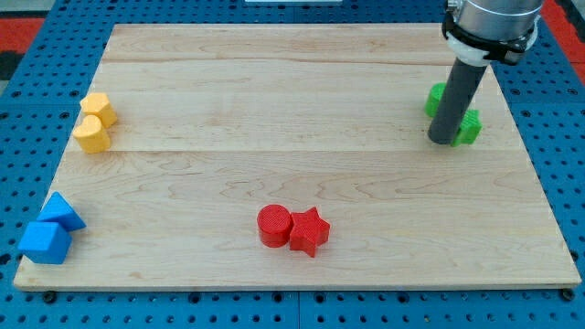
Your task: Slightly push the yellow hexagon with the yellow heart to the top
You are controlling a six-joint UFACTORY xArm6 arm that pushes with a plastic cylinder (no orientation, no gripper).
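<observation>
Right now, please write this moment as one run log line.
my tip: view's right, between green blocks | yellow hexagon and yellow heart: touching, view's left, not reached | push: pending

Worktop middle: the pale wooden worktop (pixel 302 100) lies open from the view's left to right.
Left edge: yellow hexagon block (pixel 97 109) touching yellow heart block (pixel 92 135); two blue blocks (pixel 53 230) below.
Bottom centre: red cylinder block (pixel 273 226) against red star block (pixel 309 231).
Right top: my tip (pixel 442 140) stands among two green blocks (pixel 469 127).
</observation>
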